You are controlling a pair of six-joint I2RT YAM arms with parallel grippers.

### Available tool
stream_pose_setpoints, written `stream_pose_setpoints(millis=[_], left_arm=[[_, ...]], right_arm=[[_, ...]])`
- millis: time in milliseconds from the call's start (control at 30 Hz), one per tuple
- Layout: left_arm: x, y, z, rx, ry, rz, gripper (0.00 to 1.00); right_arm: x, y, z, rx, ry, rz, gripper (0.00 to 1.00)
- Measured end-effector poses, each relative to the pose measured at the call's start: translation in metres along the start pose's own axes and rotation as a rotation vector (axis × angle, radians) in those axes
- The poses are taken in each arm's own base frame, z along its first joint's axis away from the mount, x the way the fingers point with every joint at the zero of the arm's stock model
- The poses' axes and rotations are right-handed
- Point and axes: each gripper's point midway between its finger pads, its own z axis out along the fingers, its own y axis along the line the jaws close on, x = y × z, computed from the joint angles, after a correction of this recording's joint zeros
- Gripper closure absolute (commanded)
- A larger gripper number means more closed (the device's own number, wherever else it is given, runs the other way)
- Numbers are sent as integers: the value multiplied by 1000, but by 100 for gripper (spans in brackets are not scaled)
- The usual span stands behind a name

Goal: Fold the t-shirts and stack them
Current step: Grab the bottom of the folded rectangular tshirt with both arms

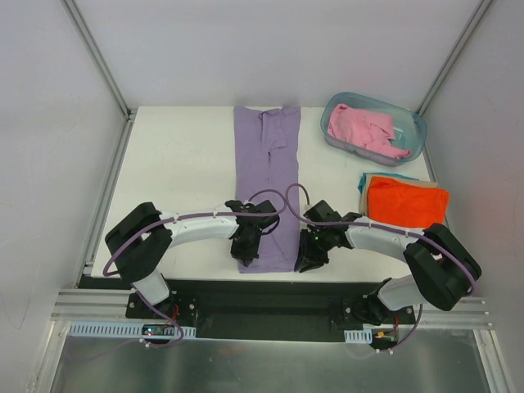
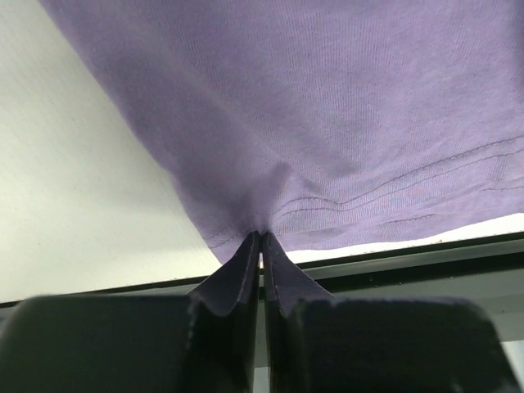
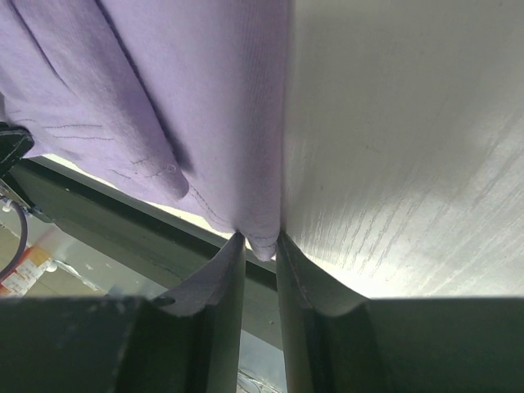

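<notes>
The left claw (image 2: 260,237) pinches one near corner and the right claw (image 3: 259,242) is part open around the other near corner of the purple shirt (image 1: 267,164), which stretches lengthwise away from them.

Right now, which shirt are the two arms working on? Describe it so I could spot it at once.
On the white table, down the middle, a lavender-purple shirt lies in a long narrow strip. The left tool pinches its near hem, and the right tool is part open around it. Unlike the folded orange shirt and the pink shirt in the tub at right, it is stretched out.
</notes>
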Motion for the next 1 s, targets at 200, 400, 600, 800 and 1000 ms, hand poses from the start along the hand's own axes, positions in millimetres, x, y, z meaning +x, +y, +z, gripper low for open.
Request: stream_pose_setpoints(millis=[200, 400, 600, 800, 1000], left_arm=[[-1, 2, 0, -7, -7, 2, 100], [-1, 12, -14, 1, -79, -10, 100], [6, 23, -21, 9, -113, -28, 100], [19, 35, -12, -27, -75, -54, 89], [17, 27, -14, -7, -64, -74, 76]], right_arm=[[0, 0, 0, 1, 0, 0, 79], [1, -2, 0, 6, -1, 1, 83], [2, -4, 0, 4, -5, -1, 85], [3, -5, 0, 5, -8, -1, 85], [3, -5, 0, 5, -8, -2, 85]])
